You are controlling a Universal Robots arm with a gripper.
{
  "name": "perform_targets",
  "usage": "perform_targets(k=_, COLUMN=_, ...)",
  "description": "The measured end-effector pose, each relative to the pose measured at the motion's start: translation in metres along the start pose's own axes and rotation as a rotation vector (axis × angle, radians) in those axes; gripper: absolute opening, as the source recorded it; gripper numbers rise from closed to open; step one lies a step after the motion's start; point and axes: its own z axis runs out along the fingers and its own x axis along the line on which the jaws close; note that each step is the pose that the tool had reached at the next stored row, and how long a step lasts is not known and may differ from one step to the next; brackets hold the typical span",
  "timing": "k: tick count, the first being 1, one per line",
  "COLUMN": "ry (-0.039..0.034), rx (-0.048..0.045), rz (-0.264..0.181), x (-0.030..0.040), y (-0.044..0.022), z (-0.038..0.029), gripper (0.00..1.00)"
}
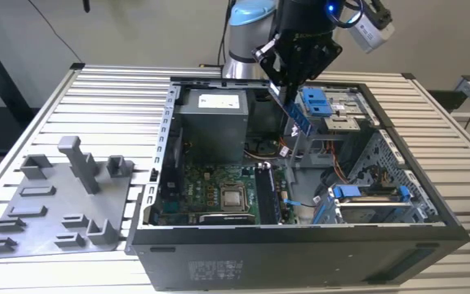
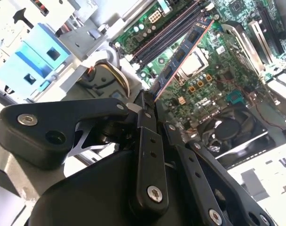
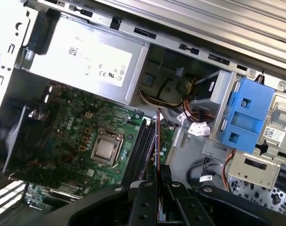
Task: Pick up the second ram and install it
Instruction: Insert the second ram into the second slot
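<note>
My gripper (image 1: 290,81) hangs above the open computer case (image 1: 300,236), shut on the second ram (image 1: 298,116). The ram is a thin blue-green board with black chips, and it slants down from the fingers over the drive bay area. In the second wrist view the ram (image 2: 183,52) runs out from the gripper (image 2: 147,101) over the motherboard, clear of the dark memory slots (image 2: 169,29). In the first wrist view the ram (image 3: 157,136) appears edge-on, rising from the gripper (image 3: 158,178) beside the memory slots (image 3: 142,146).
Inside the case are the grey power supply (image 1: 210,122), the motherboard with its CPU socket (image 1: 233,197), a fan (image 2: 230,125) and blue drive clips (image 1: 317,101). A grey fixture plate with a tall post (image 1: 78,162) lies on the slatted table at the exterior view's left.
</note>
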Motion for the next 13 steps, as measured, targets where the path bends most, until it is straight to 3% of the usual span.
perform_targets(k=13, ry=-0.0037, rx=0.0022, rz=0.092, x=0.0000, y=0.0000, z=0.0007, gripper=0.14)
